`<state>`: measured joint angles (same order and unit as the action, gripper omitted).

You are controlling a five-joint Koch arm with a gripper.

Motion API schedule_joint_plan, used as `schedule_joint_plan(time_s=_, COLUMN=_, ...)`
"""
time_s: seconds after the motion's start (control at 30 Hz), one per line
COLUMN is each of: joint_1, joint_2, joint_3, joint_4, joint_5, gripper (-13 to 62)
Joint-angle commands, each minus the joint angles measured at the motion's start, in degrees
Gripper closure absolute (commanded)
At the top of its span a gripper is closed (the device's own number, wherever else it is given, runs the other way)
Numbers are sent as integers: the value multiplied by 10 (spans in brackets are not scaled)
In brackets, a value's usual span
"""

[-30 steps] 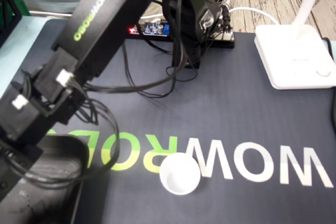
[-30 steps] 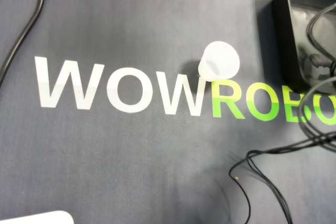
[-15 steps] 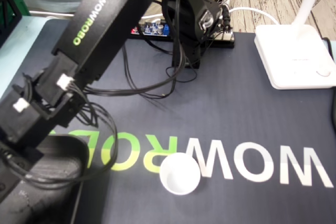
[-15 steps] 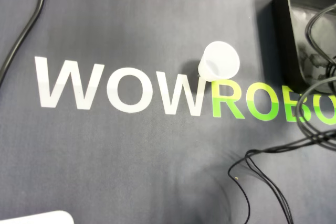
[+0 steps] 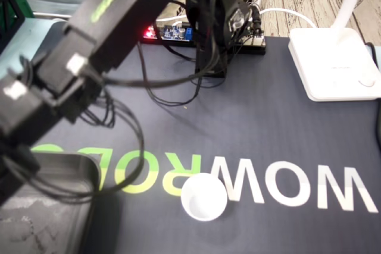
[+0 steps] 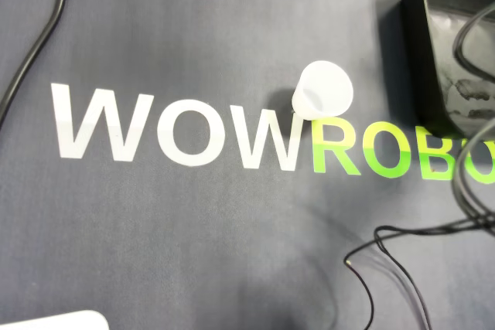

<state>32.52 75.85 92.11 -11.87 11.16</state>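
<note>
Step in hand is unclear: white cup (image 5: 203, 197) sits untouched, arm (image 5: 107, 22) well apart. Jaws aren't seen, so state can't be told. Next move hangs on whether gripper has a load.

Mat (image 6: 193, 253): "WOWROB", white-green, next letter cut.

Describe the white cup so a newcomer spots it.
Find the dark mat printed WOWROBO. The cup stands upright where white letters turn green. It's the only small round white thing; the white lamp base is a big slab.
</note>
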Motion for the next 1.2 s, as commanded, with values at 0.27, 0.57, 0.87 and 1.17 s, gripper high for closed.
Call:
schedule_joint_plan(time_s=0.27, joint_1=-58, joint_2=230, joint_3=167, joint_4=-81, joint_5=-352, gripper=435)
schedule_joint_plan(time_s=0.57, joint_1=-139, joint_2=403, joint_3=393, joint_4=-113, joint_5=-559, gripper=435)
schedule_joint_plan(time_s=0.87, joint_1=-206, joint_2=484, joint_3=535, joint_4=-113, joint_5=-758, gripper=435)
schedule_joint_plan(time_s=1.17, joint_1=-247, joint_2=525, joint_3=612, joint_4=-113, joint_5=-894, gripper=435)
